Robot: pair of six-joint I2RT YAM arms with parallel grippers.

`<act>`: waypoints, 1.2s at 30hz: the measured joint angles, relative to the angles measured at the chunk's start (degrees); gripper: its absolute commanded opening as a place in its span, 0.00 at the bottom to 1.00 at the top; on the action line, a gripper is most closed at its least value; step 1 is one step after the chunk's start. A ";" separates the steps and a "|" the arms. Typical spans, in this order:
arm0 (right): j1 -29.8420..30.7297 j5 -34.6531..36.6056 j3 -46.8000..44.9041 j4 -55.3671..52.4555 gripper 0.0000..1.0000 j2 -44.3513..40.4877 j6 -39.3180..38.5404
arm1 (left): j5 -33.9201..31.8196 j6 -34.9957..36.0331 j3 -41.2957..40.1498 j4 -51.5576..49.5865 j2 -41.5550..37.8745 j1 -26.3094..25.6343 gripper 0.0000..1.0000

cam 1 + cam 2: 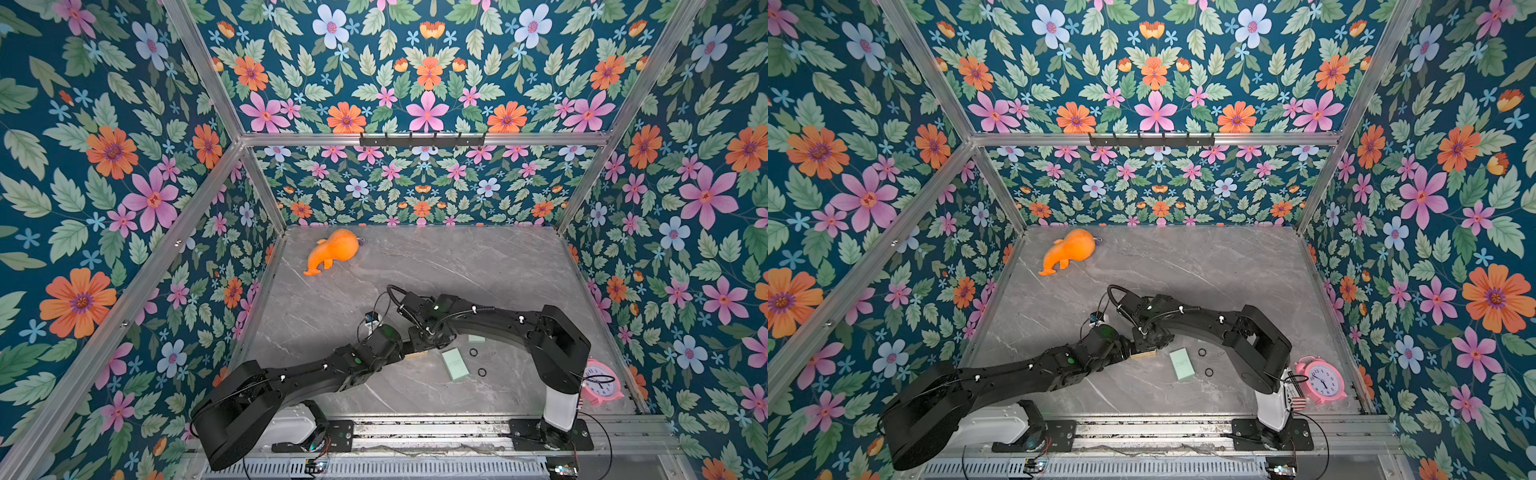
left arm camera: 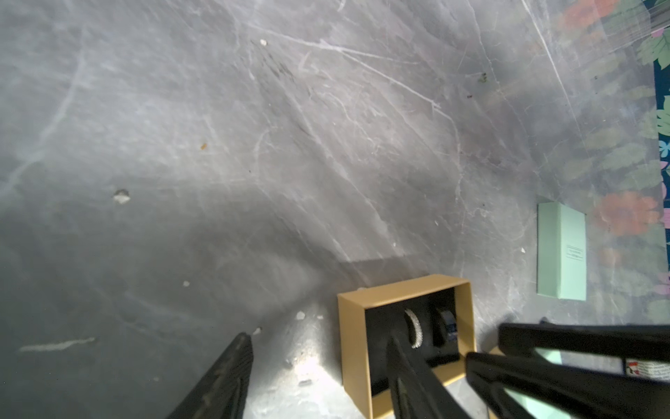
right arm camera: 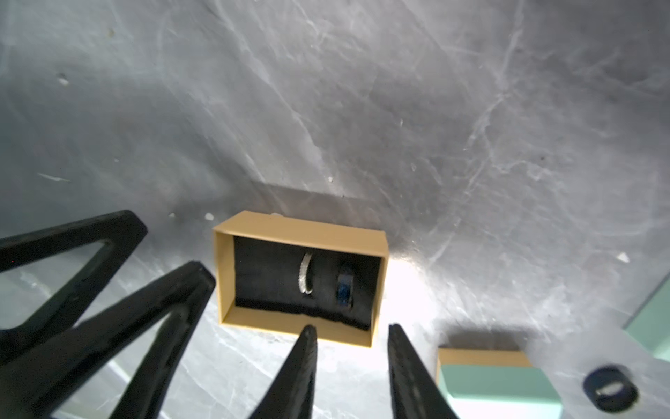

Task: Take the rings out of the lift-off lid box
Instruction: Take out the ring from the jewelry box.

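The tan box [image 3: 301, 232] stands open on the marble table [image 1: 457, 266], with a silver ring [image 3: 305, 272] and a blue ring [image 3: 345, 286] upright in its black foam [image 3: 268, 275]. The right gripper [image 3: 351, 328] hangs at one corner of the box, jaws apart and empty. The left gripper [image 2: 319, 337], likewise parted and empty, is just beside a short wall. A black ring [image 1: 473, 353] and a second black ring [image 1: 482, 372] lie beside the mint-green lid [image 1: 455, 365]. Open tabletop runs beyond the arms to an orange toy [image 1: 332, 251].

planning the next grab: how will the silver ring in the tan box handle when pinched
Probably stiff and light: the silver ring is a thin, metal-looking band. Standing on edge in the black insert, it may resist, then pop free. Round and small, it could slip or roll.
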 measured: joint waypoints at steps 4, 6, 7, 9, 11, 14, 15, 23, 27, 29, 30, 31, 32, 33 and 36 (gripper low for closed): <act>0.00 -0.50 -0.17 0.68 0.31 -0.11 -0.74 | 0.11 -0.26 -0.04 0.35 0.22 -0.46 0.59; 0.00 -0.92 -0.24 0.83 0.30 -0.02 -0.74 | 0.15 -0.28 0.07 0.48 0.66 -0.74 0.58; 0.00 -1.49 -0.24 0.90 0.29 0.11 -0.74 | 0.17 -0.33 0.15 0.55 0.96 -0.83 0.57; 0.02 -1.84 -0.22 1.14 0.28 0.48 -0.76 | 0.17 -0.42 0.42 0.87 1.51 -1.09 0.55; 0.00 -1.86 -0.22 1.29 0.27 0.92 -0.81 | 0.20 -0.42 0.72 1.29 2.12 -1.20 0.55; 0.00 -1.95 -0.11 1.49 0.27 1.60 -0.96 | 0.22 -0.42 0.94 1.60 2.91 -1.44 0.52; 0.00 -2.05 -0.11 1.64 0.26 1.77 -0.96 | 0.26 -0.42 1.01 1.64 3.21 -1.44 0.52; -0.07 -2.03 0.74 1.92 0.25 3.78 -1.05 | 0.59 -0.42 1.29 2.54 5.38 -1.55 0.45; -0.39 -2.03 0.85 1.95 0.23 4.44 -1.20 | 0.55 -0.42 1.18 3.61 6.08 -1.57 0.40; -0.48 -2.03 0.83 1.97 0.22 4.48 -1.20 | 0.55 -0.42 0.98 4.33 6.40 -1.60 0.39; -0.57 -2.03 0.76 2.05 0.21 4.48 -1.20 | 0.55 -0.42 0.92 4.72 6.58 -1.60 0.39; -0.59 -2.03 0.70 2.08 0.20 4.48 -1.20 | 0.55 -0.42 0.85 5.27 6.78 -1.62 0.39; -0.59 -2.05 0.61 2.14 0.17 4.44 -1.20 | 0.55 -0.42 0.81 5.62 6.93 -1.64 0.38; -0.59 -2.03 0.52 2.16 0.15 4.35 -1.22 | 0.52 -0.42 0.72 6.10 7.10 -1.64 0.38; -0.76 -2.86 -0.37 2.95 0.11 3.39 -1.18 | 0.42 -0.42 0.61 7.34 7.76 -1.66 0.36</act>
